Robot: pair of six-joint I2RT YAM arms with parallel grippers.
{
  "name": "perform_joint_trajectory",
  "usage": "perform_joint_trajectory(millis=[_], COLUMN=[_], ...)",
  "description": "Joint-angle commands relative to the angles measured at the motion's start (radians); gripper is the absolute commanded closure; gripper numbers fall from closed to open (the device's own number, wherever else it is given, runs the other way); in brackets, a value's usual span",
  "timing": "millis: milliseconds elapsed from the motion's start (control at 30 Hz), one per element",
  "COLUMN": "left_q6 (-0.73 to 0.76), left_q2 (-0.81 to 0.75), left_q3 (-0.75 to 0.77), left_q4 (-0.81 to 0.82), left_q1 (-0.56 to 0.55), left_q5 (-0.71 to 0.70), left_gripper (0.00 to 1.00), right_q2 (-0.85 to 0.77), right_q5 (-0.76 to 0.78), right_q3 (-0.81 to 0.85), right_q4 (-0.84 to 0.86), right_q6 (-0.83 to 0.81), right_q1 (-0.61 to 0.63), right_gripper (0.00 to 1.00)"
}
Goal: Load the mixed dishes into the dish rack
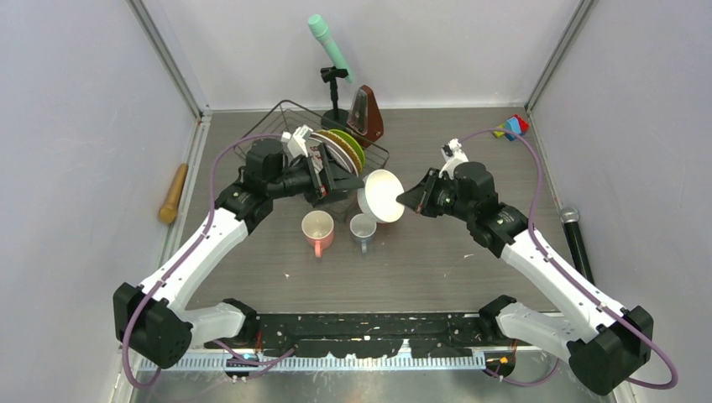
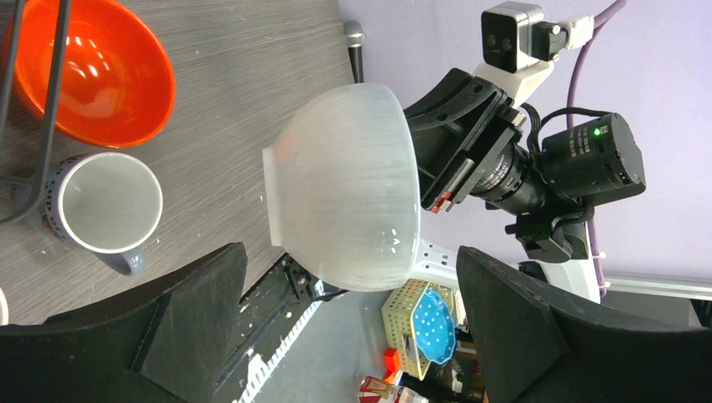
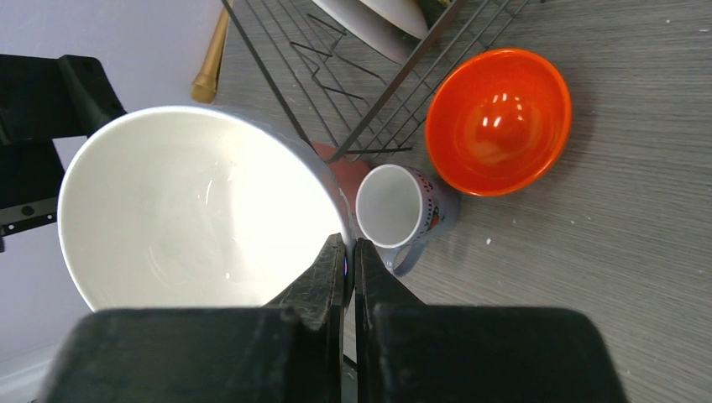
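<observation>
My right gripper point(image 1: 408, 199) point(image 3: 348, 244) is shut on the rim of the white bowl point(image 1: 382, 196) point(image 3: 189, 210) and holds it on its side above the table. My left gripper point(image 1: 344, 181) point(image 2: 350, 252) is open right beside it, and the bowl point(image 2: 344, 180) sits just ahead of its spread fingers. The dish rack point(image 1: 277, 134) point(image 3: 336, 80) holds the lime-green, tan and white plates point(image 1: 342, 149) upright. On the table stand the pink mug point(image 1: 317, 228) and the grey-blue mug point(image 1: 363, 228) point(image 2: 105, 206) point(image 3: 395, 206). The orange-red bowl point(image 2: 92, 71) point(image 3: 499, 122) rests beside the rack.
Behind the rack are a green microphone on a stand point(image 1: 330, 50) and a brown metronome point(image 1: 367, 117). A wooden pestle point(image 1: 174, 193) lies at the left wall, a black microphone point(image 1: 575, 239) at the right wall, coloured blocks point(image 1: 512, 126) in the far right corner.
</observation>
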Motion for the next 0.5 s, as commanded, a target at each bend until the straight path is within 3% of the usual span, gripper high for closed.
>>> perform_joint_trajectory(millis=[0,467], left_q6=[0.016,0.014], left_q2=[0.018,0.054], left_q3=[0.041,0.041], left_q4=[0.039,0.050], left_q1=[-0.015,-0.027], left_q5=[0.000,0.007], left_gripper=[0.02,0.11], right_q2=[-0.004,0.036], right_q5=[-0.063,-0.096], right_q3=[0.063,0.081], right_q4=[0.140,0.158], right_q6=[0.035,0.043], right_q1=[-0.001,-0.001], right_gripper=[1.00,1.00])
